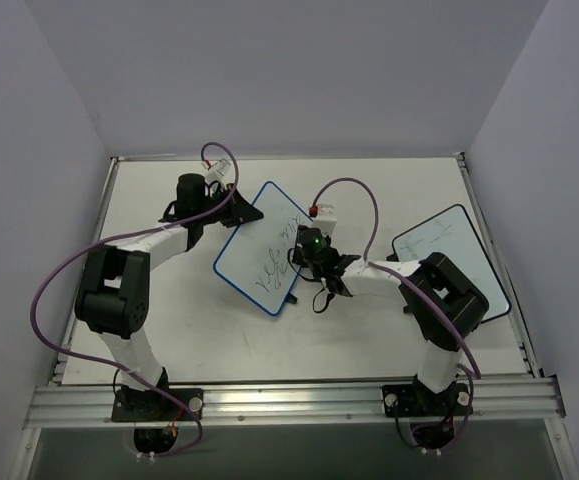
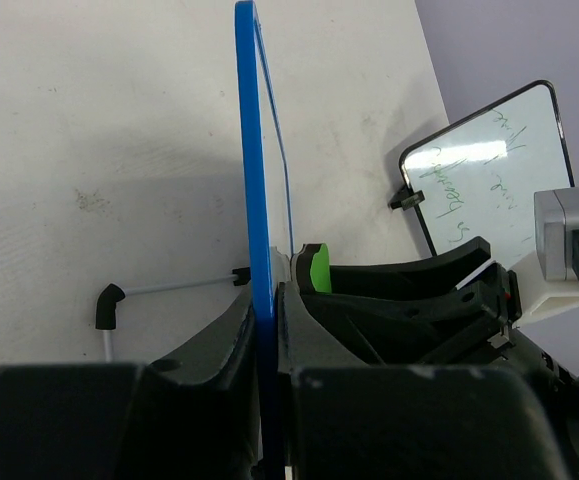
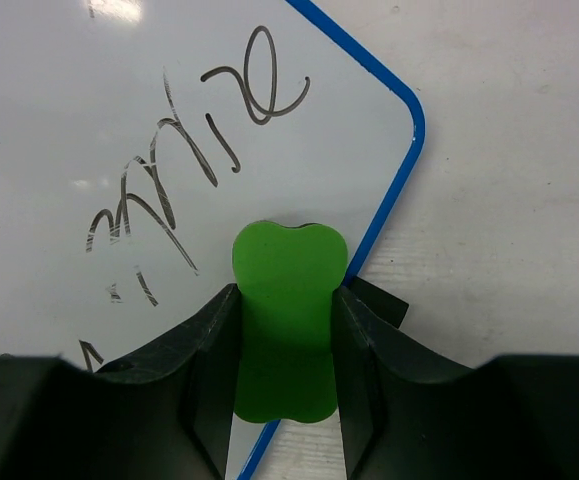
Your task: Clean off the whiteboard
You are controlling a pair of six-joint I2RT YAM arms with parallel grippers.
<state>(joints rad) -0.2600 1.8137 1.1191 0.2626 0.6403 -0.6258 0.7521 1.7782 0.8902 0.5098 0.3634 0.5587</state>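
Whiteboard place: the whiteboard (image 1: 264, 248) is in the middle of the surface (image 1: 369, 190), between the two arms, turned like a diamond in the top view. It seems lifted on the held side, but I cannot tell how much.
Left fingers: the left gripper (image 2: 267, 312) is clamped on the thin blue frame (image 2: 253, 180), one finger on each side of the board.
Right fingers: the right gripper (image 3: 287, 300) is closed tight on a green eraser (image 3: 289, 262), which stands out past the fingers (image 3: 209, 345).
Eraser contact: the eraser lies over the white face close to the rounded corner of the frame. It seems to touch, but this is a judgement.
Handling: I judge the board light and stiff, with a smooth, slippery face. A push from the eraser can easily slide or turn it, so it needs a hold against the stroke. The thin wire leg and small black foot (image 2: 109, 306) look easy to bend.
Where to hold: at the frame edge, far from the writing, as the left gripper does.
Writing on the whiteboard: dark handwriting (image 3: 194, 150) in loops. I cannot read any word.
Other board: a black-framed board (image 2: 494, 160) lies near the right arm, well apart, with faint green scribbles that are not readable.
Brands, labels: none can be seen.
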